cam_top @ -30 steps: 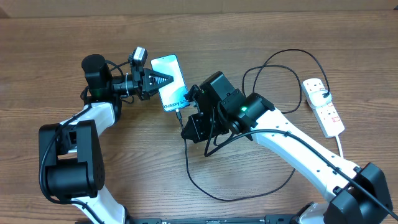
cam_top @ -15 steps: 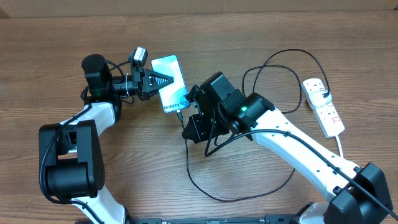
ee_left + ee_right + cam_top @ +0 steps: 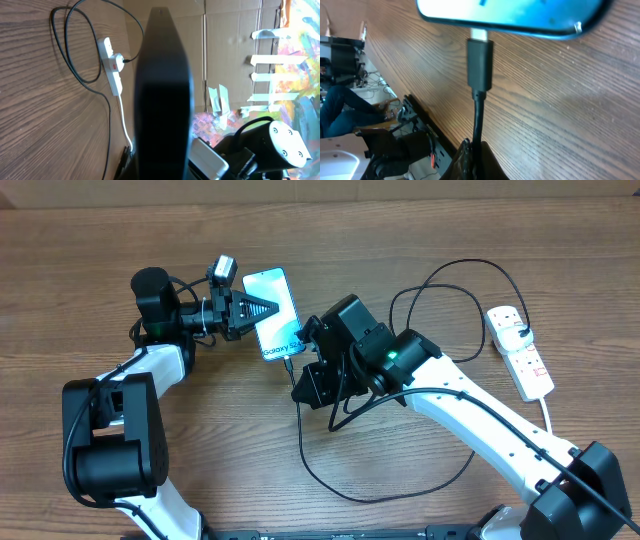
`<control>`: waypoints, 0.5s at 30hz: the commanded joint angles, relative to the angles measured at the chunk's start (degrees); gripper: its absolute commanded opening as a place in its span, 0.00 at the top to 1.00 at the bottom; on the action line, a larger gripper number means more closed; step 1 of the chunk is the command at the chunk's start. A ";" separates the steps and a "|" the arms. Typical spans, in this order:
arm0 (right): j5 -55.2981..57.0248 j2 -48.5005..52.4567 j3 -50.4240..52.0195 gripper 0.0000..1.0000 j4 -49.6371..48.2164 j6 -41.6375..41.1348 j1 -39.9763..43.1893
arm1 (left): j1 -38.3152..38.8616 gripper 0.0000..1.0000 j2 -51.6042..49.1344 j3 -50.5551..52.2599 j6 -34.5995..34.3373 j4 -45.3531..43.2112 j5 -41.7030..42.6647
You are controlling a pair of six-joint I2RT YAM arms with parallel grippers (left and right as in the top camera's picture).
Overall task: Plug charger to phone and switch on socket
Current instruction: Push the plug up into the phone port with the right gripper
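The phone [image 3: 281, 330] lies at an angle left of centre with its light blue screen up. My left gripper [image 3: 262, 308] is turned on its side and shut on the phone's left edge; in the left wrist view the phone's dark back [image 3: 162, 30] fills the middle. My right gripper [image 3: 297, 380] is shut on the black charger cable just behind the connector [image 3: 288, 364]. In the right wrist view the connector [image 3: 480, 62] stands straight at the phone's [image 3: 510, 15] bottom edge, its silver tip at the port, with the gripper [image 3: 475, 150] pinching the cable below. The socket [image 3: 522, 350] lies at the far right.
The black cable [image 3: 450, 265] loops across the table from the socket's white adapter [image 3: 506, 318] to below my right arm. The socket [image 3: 114, 67] and cable loop [image 3: 75, 55] also show in the left wrist view. A cardboard wall stands behind the table.
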State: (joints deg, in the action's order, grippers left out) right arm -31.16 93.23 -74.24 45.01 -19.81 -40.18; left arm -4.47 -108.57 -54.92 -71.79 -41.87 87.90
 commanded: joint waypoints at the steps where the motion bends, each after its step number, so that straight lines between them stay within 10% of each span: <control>1: 0.66 0.13 -1.97 0.96 -2.14 0.33 0.04 | 0.42 0.96 0.22 -1.60 1.33 -0.42 1.99; 15: 5.64 0.13 -1.97 0.88 -5.03 0.35 0.04 | 0.39 0.96 0.22 -1.60 2.12 -0.39 2.62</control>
State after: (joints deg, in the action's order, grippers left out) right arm -27.07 93.23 -74.28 39.24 -19.62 -40.16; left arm -4.47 -108.57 -54.98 -71.77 -41.87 88.40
